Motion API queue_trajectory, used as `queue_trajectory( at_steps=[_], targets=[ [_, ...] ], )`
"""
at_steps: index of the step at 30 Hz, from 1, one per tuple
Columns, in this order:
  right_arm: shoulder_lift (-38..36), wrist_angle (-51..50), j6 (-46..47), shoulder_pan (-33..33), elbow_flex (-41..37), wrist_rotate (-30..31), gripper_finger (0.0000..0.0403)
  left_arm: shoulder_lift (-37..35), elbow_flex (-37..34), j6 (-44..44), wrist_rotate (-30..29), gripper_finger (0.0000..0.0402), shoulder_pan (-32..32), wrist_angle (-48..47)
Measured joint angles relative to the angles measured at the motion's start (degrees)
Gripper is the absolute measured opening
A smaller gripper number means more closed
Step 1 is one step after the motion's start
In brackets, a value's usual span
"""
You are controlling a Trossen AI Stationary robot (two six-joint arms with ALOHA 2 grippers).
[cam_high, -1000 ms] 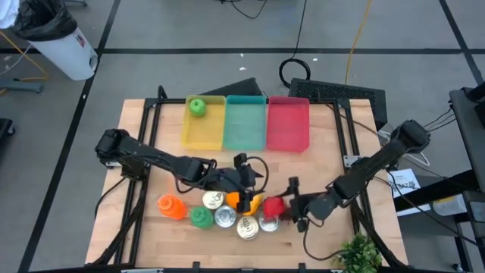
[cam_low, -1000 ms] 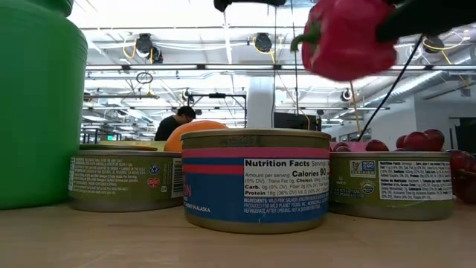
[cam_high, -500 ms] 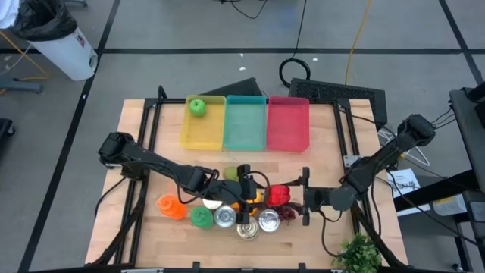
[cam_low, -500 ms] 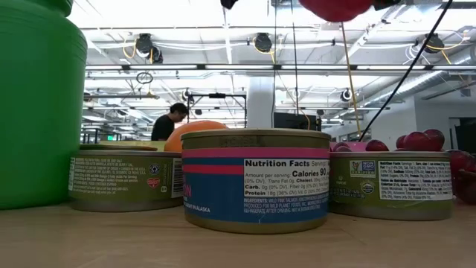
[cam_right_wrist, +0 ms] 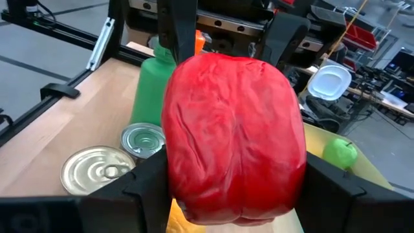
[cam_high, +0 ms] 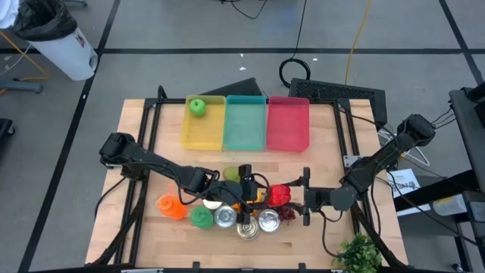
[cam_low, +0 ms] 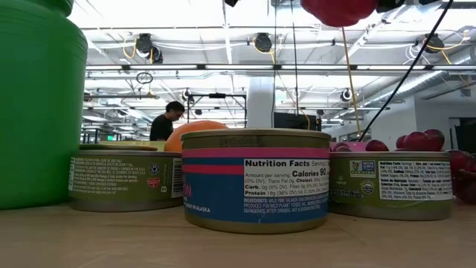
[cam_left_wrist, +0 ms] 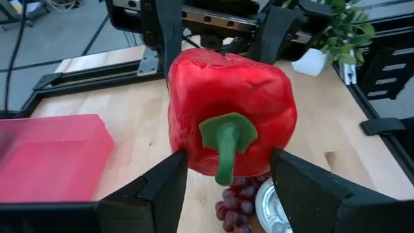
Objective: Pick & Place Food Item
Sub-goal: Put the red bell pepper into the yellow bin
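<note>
Wooden slats are forming the table (cam_high: 318, 148), with three bins lined up along its far edge. Above its near middle, a red pepper (cam_high: 278, 194) is hanging in the air, lifted clear of the cans. Both arms are meeting at it: the right tool (cam_right_wrist: 228, 184) is gripping it with a finger on each side, and the left tool (cam_left_wrist: 228, 169) is facing it stem-on, its fingers set wide to either side (whether they are pressing on it I cannot tell).

Just under the pepper, a bunch of grapes (cam_high: 288, 214) is lying beside several cans (cam_high: 268, 221). Next to them are sitting a green bottle (cam_high: 200, 218) and an orange bottle (cam_high: 170, 206). Farther off, the red bin (cam_high: 288, 121) and the teal bin (cam_high: 245, 123) are showing nothing inside, while the yellow bin (cam_high: 203, 130) is holding a green apple (cam_high: 197, 106).

By my reading the pick is done. Carrying the pepper to a bin, likely the matching red one, and letting it go are remaining.
</note>
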Motion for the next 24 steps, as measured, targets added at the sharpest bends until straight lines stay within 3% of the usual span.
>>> queue_trajectory(
  at_steps=[7, 17, 22, 24],
  targets=[
    [-0.02, -0.03, 0.87, 0.07, 0.00, -0.20, 0.0240, 0.00, 0.00, 1.47, -0.21, 0.0208, -0.02, 1.04],
    [0.02, -0.50, 0.92, 0.03, 0.00, -0.27, 0.0240, -0.02, 0.00, 1.88, 1.35, 0.0022, 0.68, 0.89],
    [0.00, -0.87, 2.07, 0.03, 0.00, -1.86, 0.0241, -0.02, 0.00, 1.47, 3.14, 0.0018, 0.87, 1.51],
    [0.00, -0.90, 4.21, 0.03, 0.00, -1.90, 0.0262, -0.02, 0.00, 1.47, 3.13, 0.0011, 0.87, 1.59]
  ],
)
